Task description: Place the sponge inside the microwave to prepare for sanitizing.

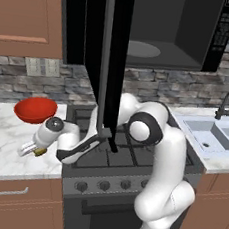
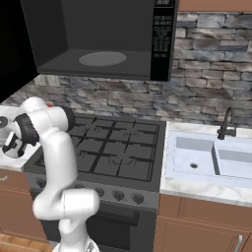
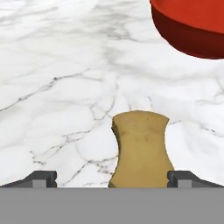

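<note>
From the hand camera I have the sponge (image 3: 141, 148) right at the bottom centre, lying on the white marble counter (image 3: 65, 87) between the two dark finger tips of the gripper (image 3: 112, 179). The left tip (image 3: 41, 178) stands well out from the sponge's side, while the right one (image 3: 183, 178) sits just beside its edge, so the claw is spread wide and holds nothing; whether that right pad is touching I can't tell from this angle. Up at about one o'clock in that view is the red bowl (image 3: 192, 30), apart from the sponge. In the left base view the gripper (image 1: 28, 150) is low over the counter at roughly eight o'clock, with a tan speck of the sponge (image 1: 40, 152) beside it and the red bowl (image 1: 35, 109) just behind. Further back sits the gas stove (image 1: 127, 153), and above it the microwave (image 1: 166, 27) with its tall dark door (image 1: 112, 61) swung out — the grey cavity and its round plate (image 2: 102, 58) are open to me at twelve o'clock. So, as I judge it, the door is dealt with and the hand is lined up over the sponge, but the grasp isn't made. Closing, lifting, carrying up past the door edge and setting it on the plate are all left.
</note>
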Robot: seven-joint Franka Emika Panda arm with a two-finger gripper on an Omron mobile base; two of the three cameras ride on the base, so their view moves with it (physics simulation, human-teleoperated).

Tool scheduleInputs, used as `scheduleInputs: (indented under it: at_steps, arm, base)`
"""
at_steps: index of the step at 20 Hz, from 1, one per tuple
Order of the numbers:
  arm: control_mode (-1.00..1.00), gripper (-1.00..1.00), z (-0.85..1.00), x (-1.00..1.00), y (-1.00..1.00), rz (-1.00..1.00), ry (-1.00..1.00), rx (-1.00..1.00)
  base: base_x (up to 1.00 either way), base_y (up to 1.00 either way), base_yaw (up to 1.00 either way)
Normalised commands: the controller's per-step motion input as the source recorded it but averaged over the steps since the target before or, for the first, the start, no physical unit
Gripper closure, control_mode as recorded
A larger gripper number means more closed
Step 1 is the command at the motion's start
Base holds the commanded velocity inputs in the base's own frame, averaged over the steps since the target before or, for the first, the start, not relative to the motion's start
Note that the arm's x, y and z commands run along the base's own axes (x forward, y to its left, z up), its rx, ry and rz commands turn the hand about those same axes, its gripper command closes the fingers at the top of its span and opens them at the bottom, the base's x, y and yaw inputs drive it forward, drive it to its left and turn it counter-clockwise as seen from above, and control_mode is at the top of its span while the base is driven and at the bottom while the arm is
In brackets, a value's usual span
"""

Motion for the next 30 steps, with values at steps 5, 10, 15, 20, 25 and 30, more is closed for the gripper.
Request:
scheduleInputs:
  at_steps: [5, 10, 15, 20, 25, 30]
  arm:
    - [-1.00, -1.00, 0.00, 0.27, 0.03, -0.07, 0.10, -0.01]
    - [-1.00, -1.00, 0.00, 0.26, 0.00, -0.12, 0.18, -0.03]
    - [-1.00, -1.00, 0.19, 0.22, 0.00, -0.10, 0.12, -0.06]
    - [-1.00, -1.00, 0.34, 0.12, 0.05, -0.05, 0.03, -0.12]
    - [-1.00, -1.00, 0.03, 0.02, 0.04, -0.02, 0.00, -0.10]
    - [-1.00, -1.00, -0.01, 0.00, 0.00, 0.00, 0.00, 0.00]
  base:
    - [0.00, 0.00, 0.00]
    - [0.00, 0.00, 0.00]
    - [0.00, 0.00, 0.00]
    - [0.00, 0.00, 0.00]
    - [0.00, 0.00, 0.00]
    - [0.00, 0.00, 0.00]
